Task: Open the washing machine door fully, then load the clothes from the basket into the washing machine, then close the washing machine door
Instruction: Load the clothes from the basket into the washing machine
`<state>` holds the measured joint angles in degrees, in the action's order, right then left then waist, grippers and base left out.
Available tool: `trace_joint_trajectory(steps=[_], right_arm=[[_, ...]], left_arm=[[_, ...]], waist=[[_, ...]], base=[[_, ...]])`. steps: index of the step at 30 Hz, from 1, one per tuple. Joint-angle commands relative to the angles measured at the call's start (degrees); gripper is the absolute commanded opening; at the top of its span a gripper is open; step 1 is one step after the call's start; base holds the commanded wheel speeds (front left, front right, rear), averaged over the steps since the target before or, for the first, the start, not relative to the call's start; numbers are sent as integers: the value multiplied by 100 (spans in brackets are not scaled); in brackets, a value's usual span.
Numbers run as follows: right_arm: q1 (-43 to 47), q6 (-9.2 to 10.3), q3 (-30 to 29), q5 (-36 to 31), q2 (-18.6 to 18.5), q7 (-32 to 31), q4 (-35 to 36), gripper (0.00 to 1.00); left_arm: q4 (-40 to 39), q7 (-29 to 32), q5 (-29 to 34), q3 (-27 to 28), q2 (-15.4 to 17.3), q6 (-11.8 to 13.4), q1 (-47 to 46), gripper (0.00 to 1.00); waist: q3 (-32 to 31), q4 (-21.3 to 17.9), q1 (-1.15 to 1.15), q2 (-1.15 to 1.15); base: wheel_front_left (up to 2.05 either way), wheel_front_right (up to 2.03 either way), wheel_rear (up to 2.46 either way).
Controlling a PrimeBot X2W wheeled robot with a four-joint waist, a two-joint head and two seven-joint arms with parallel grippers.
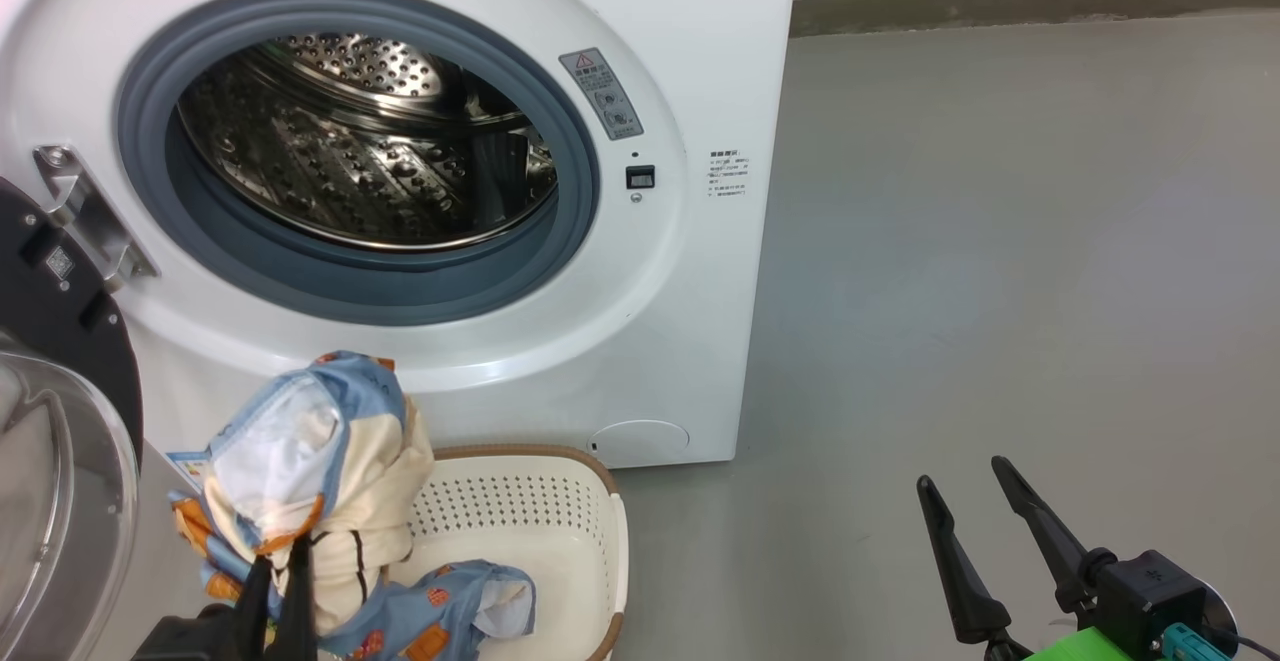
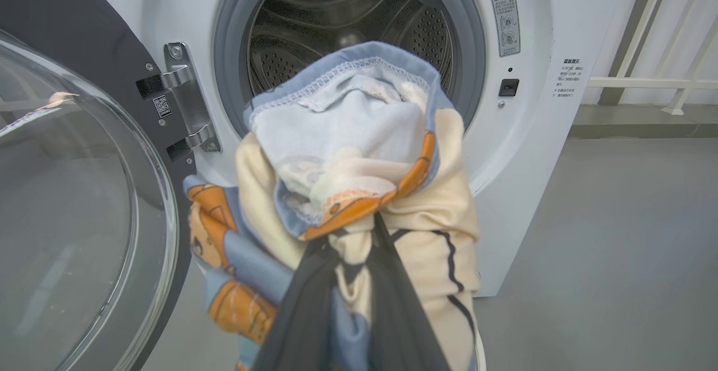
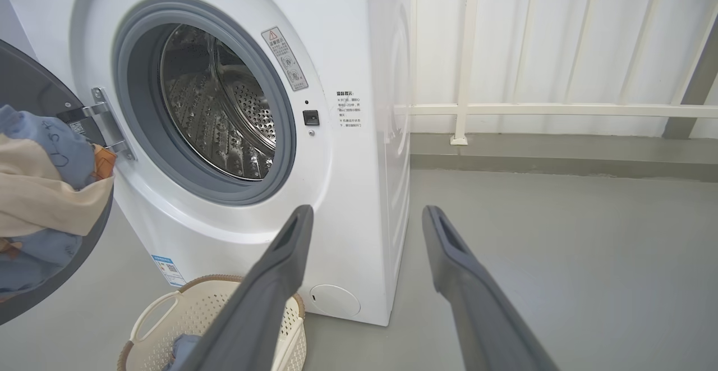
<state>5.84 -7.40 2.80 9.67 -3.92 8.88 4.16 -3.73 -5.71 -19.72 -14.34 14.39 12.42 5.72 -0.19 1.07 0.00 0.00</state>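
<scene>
The white washing machine (image 1: 660, 271) stands with its steel drum (image 1: 370, 141) exposed. Its black-rimmed glass door (image 1: 60, 461) hangs swung open at the left. My left gripper (image 1: 278, 566) is shut on the clothes (image 1: 310, 461), a blue, orange and cream bundle lifted above the basket (image 1: 560, 511), below the drum mouth. In the left wrist view the held clothes (image 2: 359, 152) hang in front of the drum opening (image 2: 336, 17). A blue piece (image 1: 460, 606) trails into the basket. My right gripper (image 1: 970, 486) stands open over the floor at the lower right, holding nothing.
Grey floor (image 1: 1000, 241) spreads to the right of the machine. A white railing (image 3: 561, 110) and wall stand behind it. The door hinge (image 1: 85, 211) sits at the left of the opening.
</scene>
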Motion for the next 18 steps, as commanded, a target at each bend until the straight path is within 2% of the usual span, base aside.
trace_joint_trajectory(steps=[1, 18], right_arm=[[-79, -9, 110, -68, -28, -16, 172, 100], [-99, -9, 100, -72, -25, -22, 215, 100]], left_arm=[[-202, -7, 38, 236, 105, 62, -138, 0], [-175, 3, 21, 199, 77, 188, -181, 0]], waist=[[1, -4, 0, 0], [113, -36, 0, 0]], base=[[0, 0, 0], [0, 0, 0]])
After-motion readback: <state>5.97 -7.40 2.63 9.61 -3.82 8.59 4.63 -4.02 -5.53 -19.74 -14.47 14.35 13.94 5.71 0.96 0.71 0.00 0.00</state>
